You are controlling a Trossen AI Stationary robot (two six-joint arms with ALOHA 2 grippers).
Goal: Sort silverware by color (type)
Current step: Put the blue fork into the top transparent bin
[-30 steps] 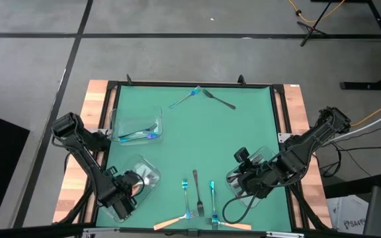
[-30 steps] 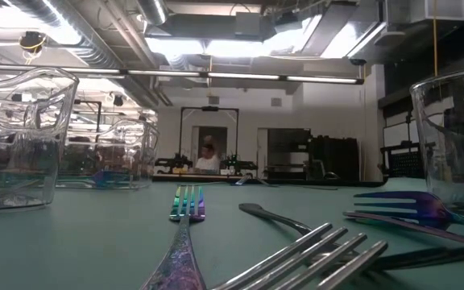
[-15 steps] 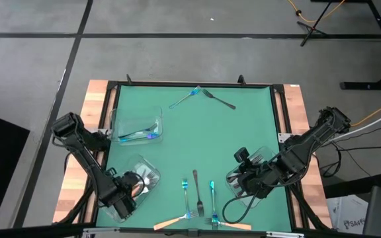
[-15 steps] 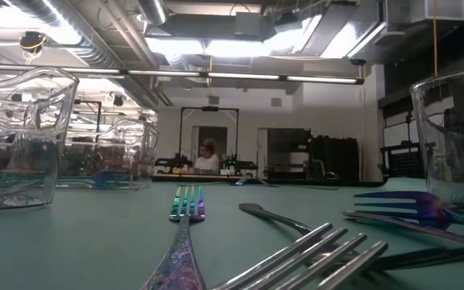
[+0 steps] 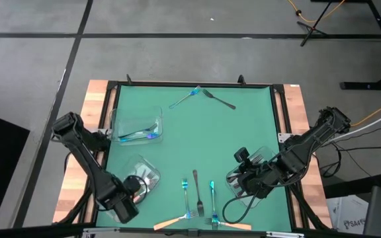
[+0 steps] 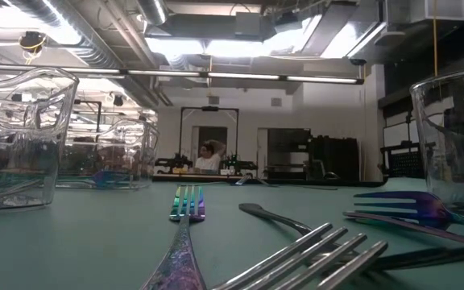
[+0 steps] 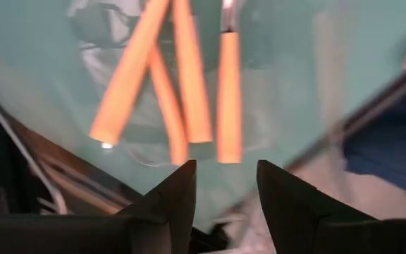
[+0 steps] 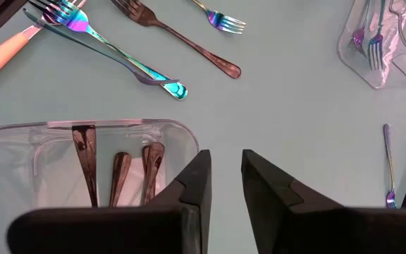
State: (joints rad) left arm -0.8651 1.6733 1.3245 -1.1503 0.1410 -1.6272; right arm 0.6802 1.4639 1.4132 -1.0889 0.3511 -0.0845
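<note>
Several orange-handled forks (image 7: 189, 77) lie in the clear tray (image 5: 152, 187) at the near left. My left gripper (image 7: 225, 169) hangs open above their handle ends, pointing down, with nothing between its fingers (image 5: 127, 198). My right gripper (image 8: 224, 159) stays open and empty over the near-right tray (image 8: 20, 141), which holds dark forks (image 8: 118, 173). Blue-teal forks (image 5: 137, 135) lie in the far-left tray (image 5: 136, 114). Loose forks lie flat on the green mat: three near the middle of the near edge (image 5: 195, 192), two orange ones (image 5: 170, 222) at that edge, and two at the far side (image 5: 207, 97).
The green mat (image 5: 197, 139) has bare room in its middle. A dark frame (image 5: 190, 84) rims it, with wooden strips at the sides. In the low view, fork tines (image 6: 312, 258) and tray walls (image 6: 22, 137) stand close by, and a person sits in the room beyond.
My left gripper has risen out of the near-left tray and drawn toward the table's near edge, staying open. The orange forks stay in the tray.
</note>
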